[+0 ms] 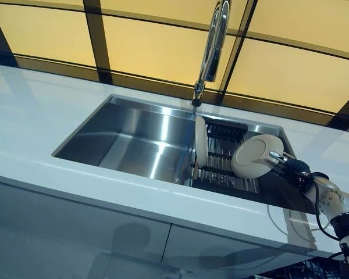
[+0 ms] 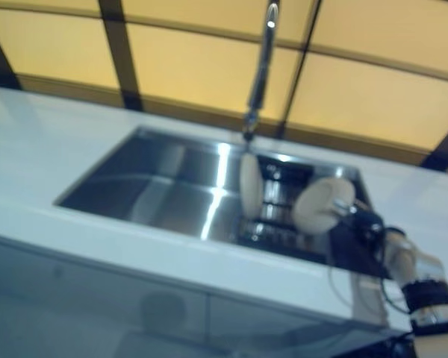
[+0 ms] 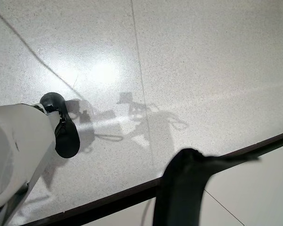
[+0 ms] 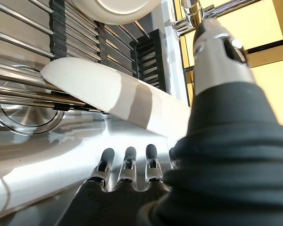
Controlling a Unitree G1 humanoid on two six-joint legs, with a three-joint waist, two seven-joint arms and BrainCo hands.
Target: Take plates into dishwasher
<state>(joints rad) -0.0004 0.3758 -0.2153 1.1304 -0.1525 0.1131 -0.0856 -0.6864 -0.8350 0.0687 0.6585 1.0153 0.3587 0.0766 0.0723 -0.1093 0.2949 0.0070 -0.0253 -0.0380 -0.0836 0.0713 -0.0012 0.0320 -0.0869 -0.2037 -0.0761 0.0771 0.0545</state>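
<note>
The white counter (image 1: 58, 133) wraps all round the steel sink (image 1: 128, 139), with a wide bare strip on the near side. The left half of the sink is an open basin with lots of room. The right half is filled by a dark wire dish rack (image 1: 224, 160).

The right hand (image 1: 282, 161) reaches in over the near right corner of the sink. It is open at the rim of a cream plate (image 1: 255, 156), not yet gripping it. This plate is tilted and standing in the rack, near the sink's right wall.

A second plate (image 1: 201, 141) stands on its edge in the rack's left end, a little apart from the first plate. The tap (image 1: 212, 49) hangs over the far edge of the sink, right above this standing plate.

The left hand shows only in its own wrist view.
</note>
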